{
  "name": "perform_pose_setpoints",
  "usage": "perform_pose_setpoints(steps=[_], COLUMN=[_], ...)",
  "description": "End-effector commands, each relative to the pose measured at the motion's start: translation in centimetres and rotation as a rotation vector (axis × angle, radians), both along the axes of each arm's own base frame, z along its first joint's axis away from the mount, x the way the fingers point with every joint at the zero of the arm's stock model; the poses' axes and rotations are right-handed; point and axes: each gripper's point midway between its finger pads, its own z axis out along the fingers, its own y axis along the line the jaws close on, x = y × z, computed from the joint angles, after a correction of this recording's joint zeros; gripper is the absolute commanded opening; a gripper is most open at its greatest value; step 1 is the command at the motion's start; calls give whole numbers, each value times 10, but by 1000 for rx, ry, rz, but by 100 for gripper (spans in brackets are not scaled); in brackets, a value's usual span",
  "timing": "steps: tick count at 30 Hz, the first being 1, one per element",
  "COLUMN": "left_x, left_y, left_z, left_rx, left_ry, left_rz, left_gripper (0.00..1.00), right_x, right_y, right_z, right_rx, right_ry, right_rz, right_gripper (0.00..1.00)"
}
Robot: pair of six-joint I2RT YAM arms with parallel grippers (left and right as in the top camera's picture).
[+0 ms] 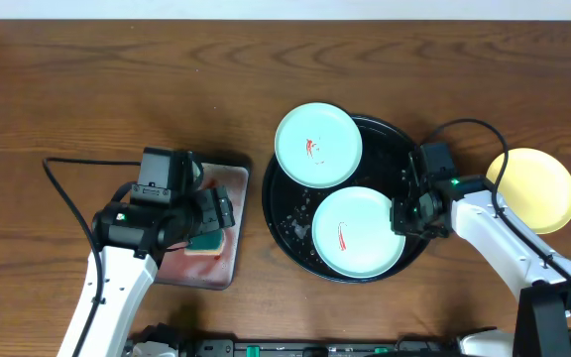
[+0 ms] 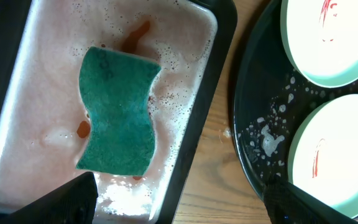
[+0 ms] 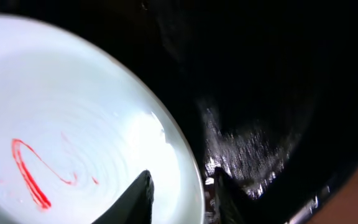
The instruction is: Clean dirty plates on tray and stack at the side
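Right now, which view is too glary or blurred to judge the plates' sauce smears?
Overhead: evenly lit, sharp; smears on upper mint plate and lower mint plate read clearly. Left wrist: both plates blown out, smears faint. Right wrist: soft focus, glare near the rim, black tray lost in shadow.

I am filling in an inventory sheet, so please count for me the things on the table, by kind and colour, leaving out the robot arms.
Mint-white plates: 2
Yellow plate: 1
Round black tray: 1
Rectangular black-rimmed tray: 1
Green sponge: 1
Total: 6
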Motion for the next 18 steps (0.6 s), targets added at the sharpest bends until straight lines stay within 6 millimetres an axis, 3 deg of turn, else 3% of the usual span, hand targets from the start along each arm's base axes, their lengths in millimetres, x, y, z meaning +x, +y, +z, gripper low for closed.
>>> perform_pose_setpoints(steps=[1, 5, 11, 15, 18], left_x=[5, 3, -5, -9, -5], left_y=[0, 0, 1, 51, 48], left_z=[9, 8, 2, -28, -61], left_rx=[0, -12, -2, 240, 237], left_ry=[-26, -10, 27, 76, 129], left_rz=[-8, 13, 15, 212, 208], left_gripper=[86, 86, 85, 80, 72], right_x=[10, 17, 13, 5, 0], right_y=[7, 16, 25, 23, 22], right_z=[16, 54, 128, 151, 156], right_rx=[6, 50, 135, 145, 148], right_ry=[-65, -150, -364, -442, -452], right_rz=[103, 184, 218, 220, 217], right_gripper=[31, 29, 33, 39, 40])
